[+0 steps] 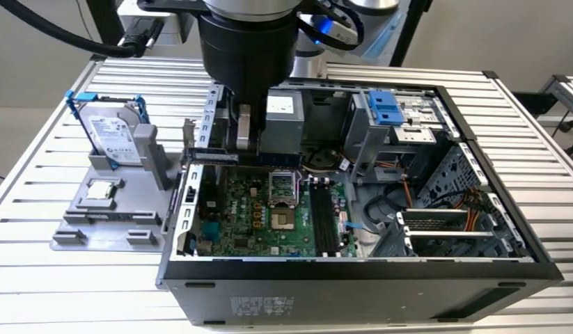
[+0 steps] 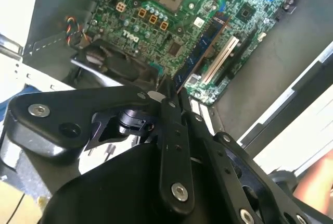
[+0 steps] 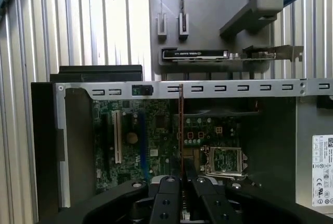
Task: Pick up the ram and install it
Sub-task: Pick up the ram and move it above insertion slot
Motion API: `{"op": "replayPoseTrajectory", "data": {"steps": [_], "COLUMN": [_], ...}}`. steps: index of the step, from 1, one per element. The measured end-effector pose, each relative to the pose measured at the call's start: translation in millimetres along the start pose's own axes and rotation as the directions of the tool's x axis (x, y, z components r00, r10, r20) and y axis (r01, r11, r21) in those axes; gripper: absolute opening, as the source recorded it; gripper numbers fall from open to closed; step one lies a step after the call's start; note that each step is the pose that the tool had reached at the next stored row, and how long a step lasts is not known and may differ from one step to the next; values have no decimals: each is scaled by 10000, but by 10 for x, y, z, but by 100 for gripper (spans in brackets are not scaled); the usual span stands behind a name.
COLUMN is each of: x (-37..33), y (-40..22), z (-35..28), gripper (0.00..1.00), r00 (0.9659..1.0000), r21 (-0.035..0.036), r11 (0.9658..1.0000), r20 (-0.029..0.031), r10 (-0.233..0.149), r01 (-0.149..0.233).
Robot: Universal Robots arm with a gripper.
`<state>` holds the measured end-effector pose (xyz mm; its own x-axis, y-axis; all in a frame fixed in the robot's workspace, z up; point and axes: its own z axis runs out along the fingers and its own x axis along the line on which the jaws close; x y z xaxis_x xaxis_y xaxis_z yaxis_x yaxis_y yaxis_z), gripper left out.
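One long, thin, dark ram [image 3: 181, 125], edge-on, clamped in the tool [image 3: 181, 172] above the motherboard [image 3: 156, 130]

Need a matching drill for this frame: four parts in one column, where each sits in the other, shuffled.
1. ram
2. hard drive
3. processor chip
4. motherboard

A. lying flat on the grey fixture
B. inside the open case
C. gripped in the hand, above the motherboard
D. standing on edge beside the case, in a blue frame

Pairs: 1-C, 2-D, 3-A, 4-B
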<state>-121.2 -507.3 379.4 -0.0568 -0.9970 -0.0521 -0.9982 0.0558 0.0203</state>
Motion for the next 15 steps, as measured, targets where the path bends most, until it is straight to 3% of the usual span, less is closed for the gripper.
{"op": "replayPoseTrajectory", "data": {"steps": [15], "x": [-18], "y": [-324], "z": [-6], "gripper": [0], "r00": [10000], "r21": [-14], "r11": [10000], "r20": [-1], "r10": [1], "r01": [-1]}}
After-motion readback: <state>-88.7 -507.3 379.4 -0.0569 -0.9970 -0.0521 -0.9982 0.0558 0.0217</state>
